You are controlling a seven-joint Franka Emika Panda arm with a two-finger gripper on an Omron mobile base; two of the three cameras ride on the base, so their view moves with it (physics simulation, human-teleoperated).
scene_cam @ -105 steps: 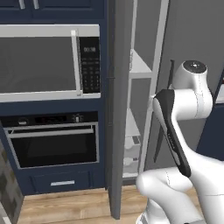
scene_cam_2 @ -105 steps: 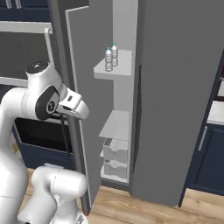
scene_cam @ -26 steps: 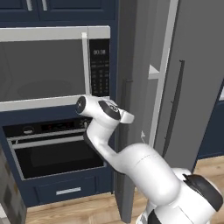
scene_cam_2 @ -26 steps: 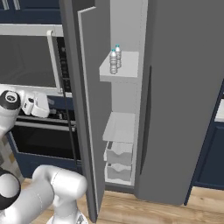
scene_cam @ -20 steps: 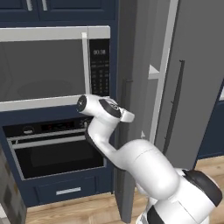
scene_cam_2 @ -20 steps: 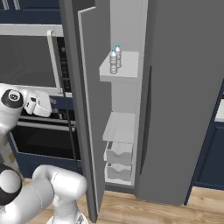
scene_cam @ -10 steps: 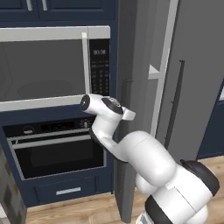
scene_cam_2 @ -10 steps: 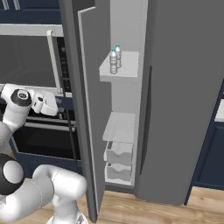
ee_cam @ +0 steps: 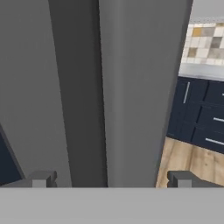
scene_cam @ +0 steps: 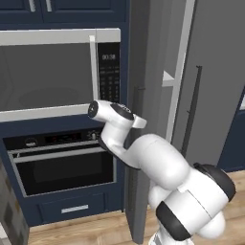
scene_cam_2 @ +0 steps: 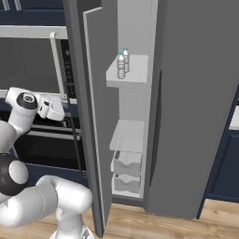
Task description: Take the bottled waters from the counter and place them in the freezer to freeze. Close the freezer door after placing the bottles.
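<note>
Even, flat, shadowless rendered light

Built-in steel microwave [scene_cam: 52, 72] set into a navy wall unit, control panel on its right side, long pale handle beside it. Directly below: black wall oven [scene_cam: 62, 160] with a horizontal bar handle, then a navy drawer [scene_cam: 72, 210] with a short silver pull. Navy upper cabinets [scene_cam: 62, 9] above. Floor: light wood planks [scene_cam_2: 177, 224]. To the right, more navy cabinetry [scene_cam_2: 224, 172]. Hand view: navy drawers [ee_cam: 201, 116] with silver pulls, tiled backsplash [ee_cam: 205, 43] in beige and grey. Even, flat lighting.
</note>
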